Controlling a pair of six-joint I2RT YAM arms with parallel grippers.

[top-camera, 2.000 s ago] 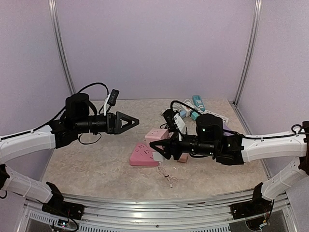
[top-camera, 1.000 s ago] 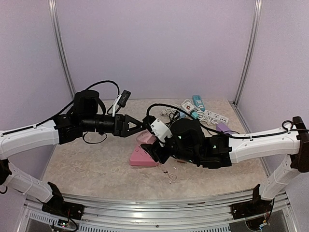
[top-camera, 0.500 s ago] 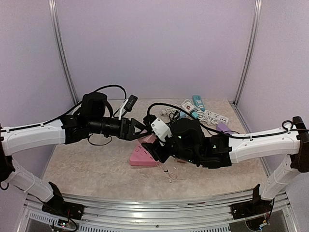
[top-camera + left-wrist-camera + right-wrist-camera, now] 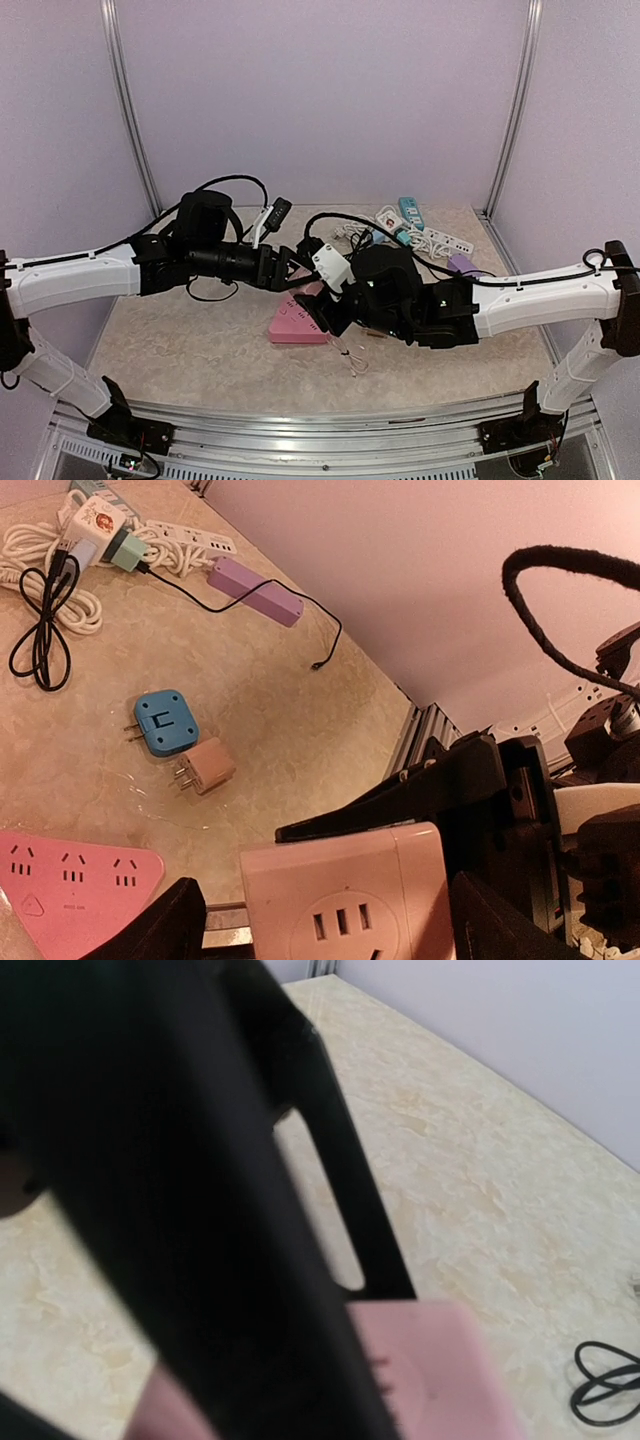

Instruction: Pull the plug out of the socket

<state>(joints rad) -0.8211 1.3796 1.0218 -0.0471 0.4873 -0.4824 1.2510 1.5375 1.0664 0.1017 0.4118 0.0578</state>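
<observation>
Left gripper has advanced, jaws wide, straddling pink cube socket clamped in right gripper. Risk: the two grippers' fingers collide when closing, knocking it loose.

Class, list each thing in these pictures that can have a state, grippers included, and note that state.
left gripper: open, fingers either side of the pink cube socket
right gripper: shut on the pink cube socket
pink cube socket: facing holes empty
blue adapter: unplugged, lying loose
peach adapter: unplugged, lying loose
pink power strip: visible sockets empty
green plug: seemingly plugged into white cube
</observation>
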